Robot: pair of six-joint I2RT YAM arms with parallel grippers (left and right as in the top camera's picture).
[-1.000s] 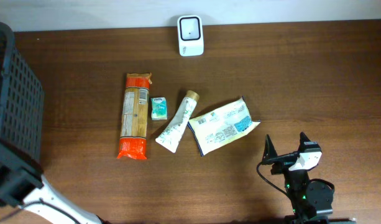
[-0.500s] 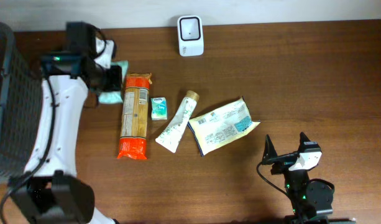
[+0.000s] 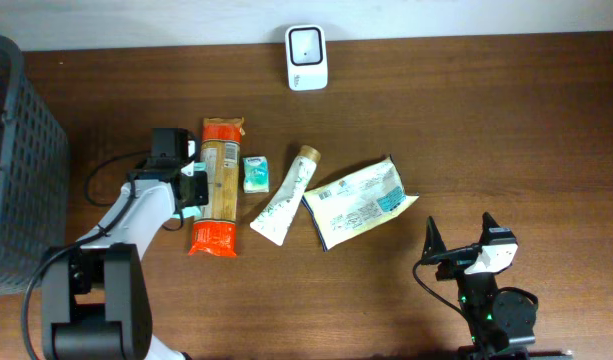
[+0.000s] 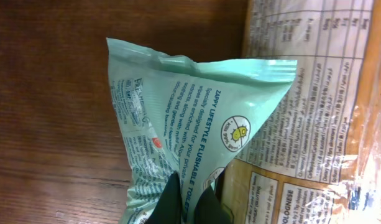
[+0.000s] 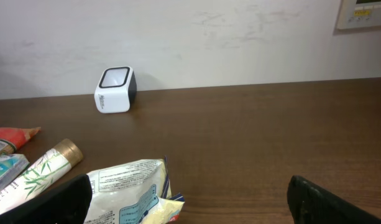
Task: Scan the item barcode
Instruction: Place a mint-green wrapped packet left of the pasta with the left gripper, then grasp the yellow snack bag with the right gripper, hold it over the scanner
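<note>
Wooden counter (image 3: 506, 130): left fingers (image 4: 172, 200) clamp a mint wipes pack (image 4: 178, 118) at centre-left; right fingers (image 5: 324, 198) spread apart, lower right.

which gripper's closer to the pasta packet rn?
Left. The left gripper, shut on a mint-green wipes pack, is right at the pasta packet's left edge. The right gripper is open, far off beyond the tube and pouch.

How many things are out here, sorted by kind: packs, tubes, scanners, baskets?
Packs: 4 (pasta pack, wipes pack, small green pack, white pouch)
Tube: 1
Scanner: 1
Basket: 1
Total: 7
</note>
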